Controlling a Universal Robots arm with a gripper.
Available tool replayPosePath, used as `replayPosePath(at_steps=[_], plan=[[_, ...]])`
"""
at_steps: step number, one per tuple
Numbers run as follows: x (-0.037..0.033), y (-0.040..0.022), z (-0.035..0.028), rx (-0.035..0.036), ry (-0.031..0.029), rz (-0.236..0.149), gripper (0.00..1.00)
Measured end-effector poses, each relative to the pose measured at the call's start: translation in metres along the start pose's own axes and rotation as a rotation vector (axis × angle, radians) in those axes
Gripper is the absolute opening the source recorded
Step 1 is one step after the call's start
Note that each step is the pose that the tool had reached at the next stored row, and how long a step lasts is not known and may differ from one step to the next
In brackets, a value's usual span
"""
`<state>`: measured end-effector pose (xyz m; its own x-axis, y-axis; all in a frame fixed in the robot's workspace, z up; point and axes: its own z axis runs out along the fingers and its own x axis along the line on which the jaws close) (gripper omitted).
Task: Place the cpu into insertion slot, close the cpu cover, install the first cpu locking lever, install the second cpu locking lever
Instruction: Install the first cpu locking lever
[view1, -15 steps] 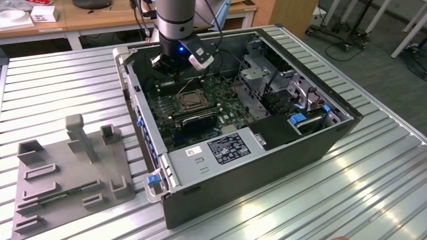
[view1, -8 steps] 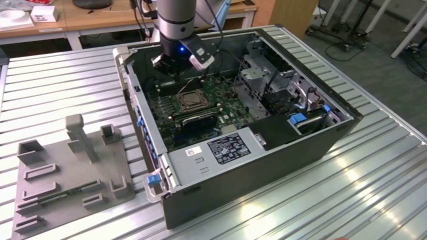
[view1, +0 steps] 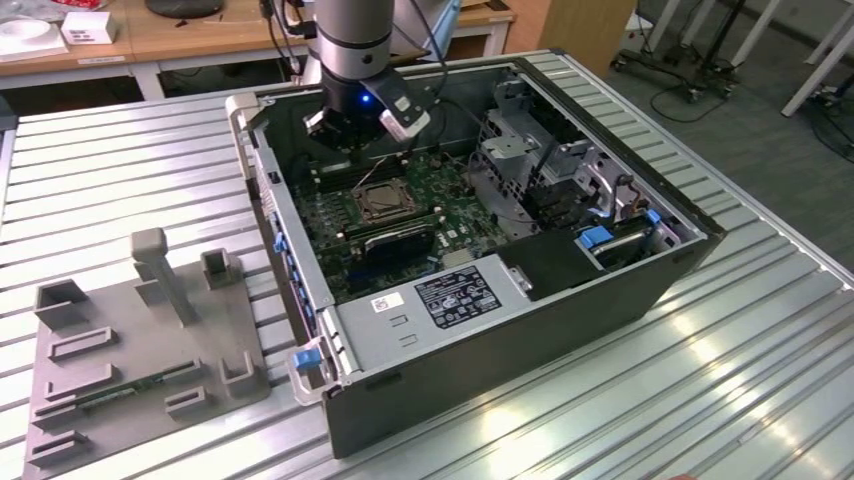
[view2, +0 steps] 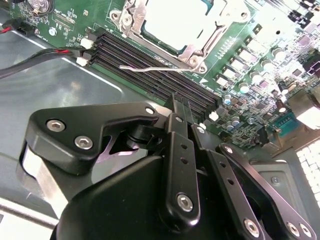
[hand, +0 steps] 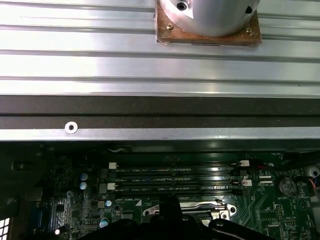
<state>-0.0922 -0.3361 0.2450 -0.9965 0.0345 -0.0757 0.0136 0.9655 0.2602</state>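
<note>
My gripper (view1: 354, 140) hangs inside the open computer case (view1: 534, 330), over the part of the green motherboard (view1: 434, 185) that lies far from the exterior camera. In the second wrist view my fingers (view2: 181, 107) are drawn narrow, pad against pad, with nothing pinched between them. The tips stand over the long black memory slots (view2: 115, 52), just beside the insertion slot (view1: 355, 204). Whether they touch those slots I cannot tell from this angle.

The cpu (view2: 180, 20) lies in the insertion slot, its silvery top up and bright under the light. The cpu cover (view2: 134, 22) is down around it, its metal frame lying along the chip's edges. On the side of the socket nearest my fingers lies a thin wire locking lever (view2: 150, 68). Its hooked end reaches out over the memory slots and is not in my grasp.

In the exterior view the socket sits near the middle of the board, nearer the camera than my gripper. A labelled power supply (view1: 454, 295) fills the near end of the case. The case stands on a slatted metal table (view1: 134, 160). On the table at the exterior view's left lies a grey fixture plate (view1: 134, 340) with upright blocks. In the first wrist view a silver cylinder (hand: 210, 15) stands on the table beyond the case wall.
</note>
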Motion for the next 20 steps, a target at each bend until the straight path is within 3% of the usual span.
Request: replayPosePath(at_steps=[8, 20], plan=[[-0.0039, -0.0006, 0.0026, -0.0016, 0.0, 0.0, 0.11], [-0.0074, -0.0013, 0.0058, -0.0143, 0.0002, 0.001, 0.11]])
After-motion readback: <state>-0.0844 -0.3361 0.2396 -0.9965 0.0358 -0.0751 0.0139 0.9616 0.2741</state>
